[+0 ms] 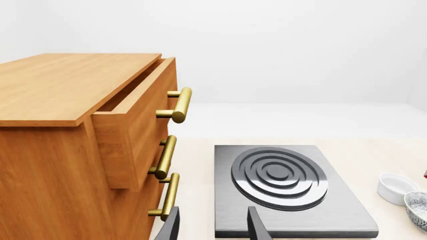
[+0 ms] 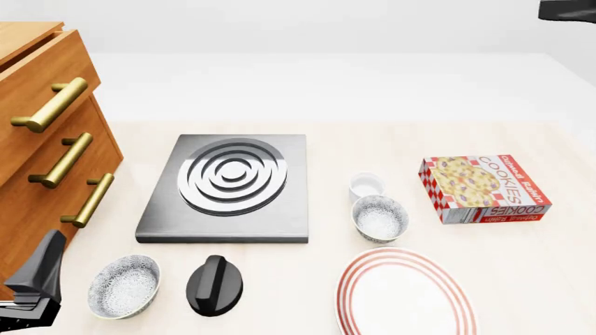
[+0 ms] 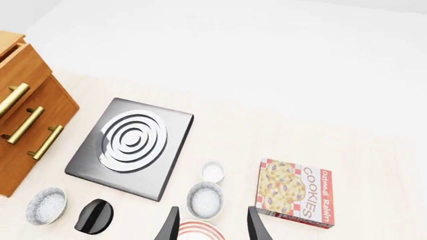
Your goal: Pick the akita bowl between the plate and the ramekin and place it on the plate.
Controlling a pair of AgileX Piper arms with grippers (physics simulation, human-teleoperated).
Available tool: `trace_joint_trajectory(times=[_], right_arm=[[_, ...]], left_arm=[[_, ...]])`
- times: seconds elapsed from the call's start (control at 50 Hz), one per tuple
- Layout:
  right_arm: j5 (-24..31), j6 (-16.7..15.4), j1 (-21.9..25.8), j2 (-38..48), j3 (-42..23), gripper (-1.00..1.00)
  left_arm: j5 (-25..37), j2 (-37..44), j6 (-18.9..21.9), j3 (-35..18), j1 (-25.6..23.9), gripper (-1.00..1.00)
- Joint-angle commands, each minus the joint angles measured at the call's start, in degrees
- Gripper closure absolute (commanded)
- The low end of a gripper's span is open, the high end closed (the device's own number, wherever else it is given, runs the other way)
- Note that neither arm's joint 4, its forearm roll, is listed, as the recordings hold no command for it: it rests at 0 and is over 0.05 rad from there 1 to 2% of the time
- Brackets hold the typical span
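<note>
Akita bowl [image 2: 379,218] sits on desk [image 2: 521,265] between ramekin [image 2: 367,186] and plate [image 2: 406,294], just beside both. My right claw [image 3: 212,224] hangs well to the right of the bowl, released, grasping nothing; left claw [image 1: 212,225] released too.

Matte black left tool [image 1: 212,225] and right tool [image 3: 212,224], each with slim tapered fingers

Our left claw [image 2: 28,296] sits low at the near left corner of the front view, its two dark fingers [image 1: 170,225] parted and empty. Our right claw [image 3: 212,225] is raised high, fingers [image 3: 257,225] likewise spread, gripping nothing, pointing downward.
</note>
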Motion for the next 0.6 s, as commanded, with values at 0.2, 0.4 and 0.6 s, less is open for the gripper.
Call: trace_joint_trajectory(times=[0.2, 0.4, 0.6], right_arm=[[4.2, 1.7, 2.2, 12.8, -2.2, -1.0], [3.4, 4.6, 4.4, 17.2, -0.4, -1.0], [-13.5, 12.9, 3.0, 25.2, 16.3, -1.0]], left_arm=[[0.0, 0.0, 0.0, 0.0, 0.0, -1.0], [0.0, 0.0, 0.0, 0.0, 0.0, -1.0], [0.0, 0.0, 0.0, 0.0, 0.0, -1.0]])
